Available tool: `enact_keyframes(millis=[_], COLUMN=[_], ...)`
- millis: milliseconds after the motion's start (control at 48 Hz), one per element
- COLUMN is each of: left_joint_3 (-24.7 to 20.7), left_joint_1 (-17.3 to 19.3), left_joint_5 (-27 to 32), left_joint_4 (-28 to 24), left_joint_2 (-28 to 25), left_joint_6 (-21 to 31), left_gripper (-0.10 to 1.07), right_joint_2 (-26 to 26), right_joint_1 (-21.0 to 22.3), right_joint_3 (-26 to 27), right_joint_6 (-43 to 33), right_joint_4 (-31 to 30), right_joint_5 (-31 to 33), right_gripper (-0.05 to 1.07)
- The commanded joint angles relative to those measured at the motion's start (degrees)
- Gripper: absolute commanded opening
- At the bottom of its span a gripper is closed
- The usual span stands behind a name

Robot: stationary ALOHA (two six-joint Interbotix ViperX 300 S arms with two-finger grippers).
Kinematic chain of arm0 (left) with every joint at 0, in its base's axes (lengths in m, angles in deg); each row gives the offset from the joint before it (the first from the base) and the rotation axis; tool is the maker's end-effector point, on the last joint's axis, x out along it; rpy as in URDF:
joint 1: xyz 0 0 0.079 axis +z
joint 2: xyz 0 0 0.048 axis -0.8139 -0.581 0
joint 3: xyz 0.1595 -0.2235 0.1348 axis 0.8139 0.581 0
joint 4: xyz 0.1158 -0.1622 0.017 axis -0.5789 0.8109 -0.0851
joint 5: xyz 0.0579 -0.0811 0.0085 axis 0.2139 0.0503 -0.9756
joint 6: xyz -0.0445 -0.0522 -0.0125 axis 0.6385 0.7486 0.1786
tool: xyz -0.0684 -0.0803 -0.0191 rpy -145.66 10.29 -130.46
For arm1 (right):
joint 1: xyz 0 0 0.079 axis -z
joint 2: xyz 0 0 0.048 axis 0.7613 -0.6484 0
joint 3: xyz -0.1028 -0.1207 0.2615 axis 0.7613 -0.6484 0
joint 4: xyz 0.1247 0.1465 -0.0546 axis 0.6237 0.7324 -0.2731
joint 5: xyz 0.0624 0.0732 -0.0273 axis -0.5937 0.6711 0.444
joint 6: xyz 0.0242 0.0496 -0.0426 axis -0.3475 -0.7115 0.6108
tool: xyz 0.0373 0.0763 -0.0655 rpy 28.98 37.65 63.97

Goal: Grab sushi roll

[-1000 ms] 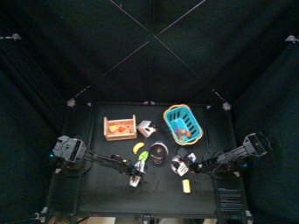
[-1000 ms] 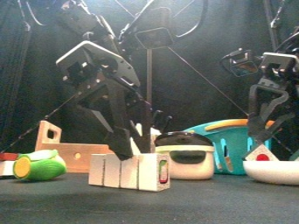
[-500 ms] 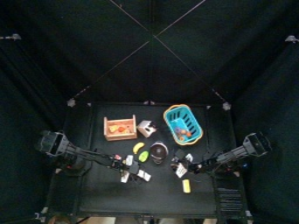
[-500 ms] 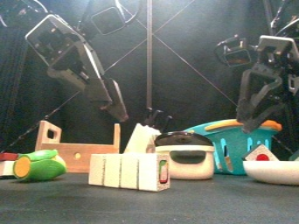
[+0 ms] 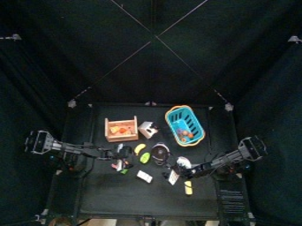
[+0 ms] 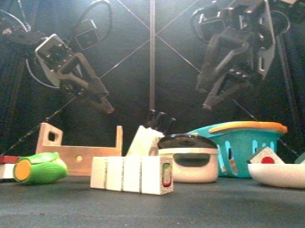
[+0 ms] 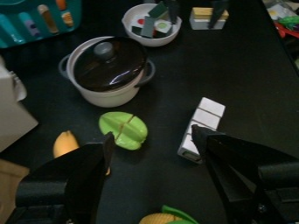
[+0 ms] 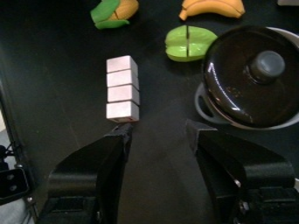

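The sushi roll [image 6: 131,174] is a white block of several joined pieces, lying on the table in front of the black pot [image 6: 191,158]. It also shows in the top view [image 5: 144,176], the left wrist view [image 7: 201,129] and the right wrist view [image 8: 121,87]. My left gripper [image 6: 102,100] hangs open and empty, high above and left of the roll; its own view [image 7: 152,138] shows the roll beside one jaw. My right gripper [image 6: 223,87] hangs open and empty, high in front of the pot; in its own view [image 8: 160,133] the roll lies just beyond one jaw.
A wooden crate [image 6: 70,147] stands at the left with a green fruit [image 6: 42,167] in front. A blue basket [image 6: 244,141] and a white bowl [image 6: 280,171] are at the right. A green star fruit lies left of the pot [image 7: 107,68], behind the roll.
My left gripper has lifted off the sushi roll and drawn back up and to the left. My right gripper has risen and swung toward the middle, in front of the pot.
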Motion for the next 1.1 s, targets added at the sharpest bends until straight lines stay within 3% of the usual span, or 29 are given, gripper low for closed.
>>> enact_keyframes(millis=[0, 250, 438, 667, 875, 1083], left_joint_3=[1.1, 7.1, 10.0, 10.7, 10.8, 11.4], left_joint_1=[1.3, 1.5, 1.0, -0.6, -1.8, -1.7], left_joint_5=[-0.8, -4.3, -5.1, -5.3, -5.3, -5.3], left_joint_4=[0.5, 4.2, 6.9, 9.9, 9.9, 10.1], left_joint_2=[3.2, 9.5, 10.7, 10.7, 10.7, 10.7], left_joint_6=[0.0, -0.1, 0.0, 0.0, 0.0, 0.0], left_gripper=[1.02, 1.02, 1.02, 1.02, 1.02, 1.02], right_joint_2=[-1.8, -9.0, -13.9, -19.7, -21.4, -23.1], right_joint_1=[0.0, 0.4, 0.5, 0.7, 1.0, 2.5], right_joint_3=[3.9, 9.6, 14.2, 18.2, 19.8, 19.9], right_joint_6=[0.2, 0.3, 0.4, 0.8, 1.8, 1.8], right_joint_4=[-0.7, -1.1, -1.3, -1.3, -1.1, -0.7], right_joint_5=[-0.2, -0.4, -1.1, -1.1, -0.2, 0.5], right_gripper=[0.87, 0.88, 0.88, 0.91, 1.04, 1.04])
